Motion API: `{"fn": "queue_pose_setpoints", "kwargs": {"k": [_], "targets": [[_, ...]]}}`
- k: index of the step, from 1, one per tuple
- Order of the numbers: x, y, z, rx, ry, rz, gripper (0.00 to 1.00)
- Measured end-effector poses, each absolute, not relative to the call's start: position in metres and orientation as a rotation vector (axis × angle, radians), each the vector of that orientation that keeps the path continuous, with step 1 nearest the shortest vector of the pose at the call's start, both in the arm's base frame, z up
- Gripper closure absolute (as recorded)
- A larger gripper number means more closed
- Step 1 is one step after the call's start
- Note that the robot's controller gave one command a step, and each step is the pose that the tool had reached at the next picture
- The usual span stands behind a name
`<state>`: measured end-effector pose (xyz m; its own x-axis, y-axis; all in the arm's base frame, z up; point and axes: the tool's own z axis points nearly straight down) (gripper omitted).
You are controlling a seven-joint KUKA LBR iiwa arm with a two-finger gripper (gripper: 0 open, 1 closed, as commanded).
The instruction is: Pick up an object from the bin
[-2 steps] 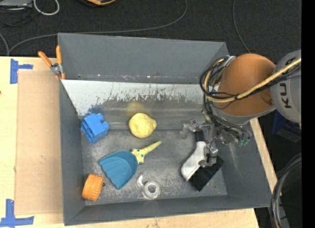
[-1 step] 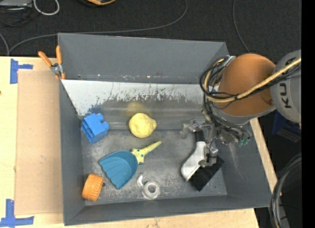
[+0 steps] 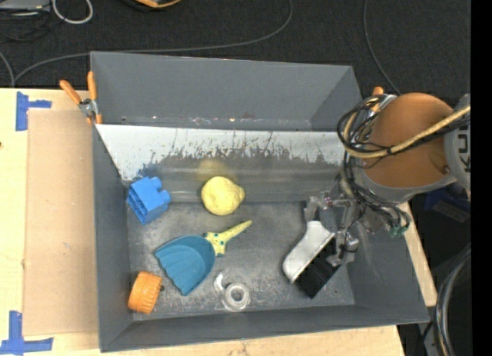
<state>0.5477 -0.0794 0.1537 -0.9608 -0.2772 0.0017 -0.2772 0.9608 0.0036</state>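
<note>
The hand point(image 3: 338, 241) is low in the right side of the bin point(image 3: 231, 108). It hangs from the arm's round orange cover point(image 3: 407, 143), with dark wires looped around the top. It is too hard to see whether the hand is spread apart or pressed together.

Right under the hand, and touching it as far as can be seen, lies a brush point(image 3: 302, 257). It has a smooth white top and a black part along its lower side. It is long and thin. It lies slanted on the bin floor, close to the right wall, with its lower end pointing to the front.

To the left of the brush there is bare grey floor. A small clear ring point(image 3: 234, 295) lies near the front wall. Next comes a blue scoop point(image 3: 184, 264) with a thin yellow handle point(image 3: 228, 237) that points toward the brush. Above the scoop sits a round yellow ball point(image 3: 222, 194). A blue block point(image 3: 147, 199) sits beside the left wall. An orange cap point(image 3: 144, 293) lies in the front left corner, just beside the scoop.
</note>
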Motion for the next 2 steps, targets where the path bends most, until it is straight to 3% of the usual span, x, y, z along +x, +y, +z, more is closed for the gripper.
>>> {"fn": "queue_pose_setpoints", "kwargs": {"k": [1, 2], "targets": [[0.532, -0.105, 0.089, 0.402, -3.111, -0.008, 0.00], [0.523, -0.075, 0.069, 0.363, -3.125, -0.003, 1.00]]}}
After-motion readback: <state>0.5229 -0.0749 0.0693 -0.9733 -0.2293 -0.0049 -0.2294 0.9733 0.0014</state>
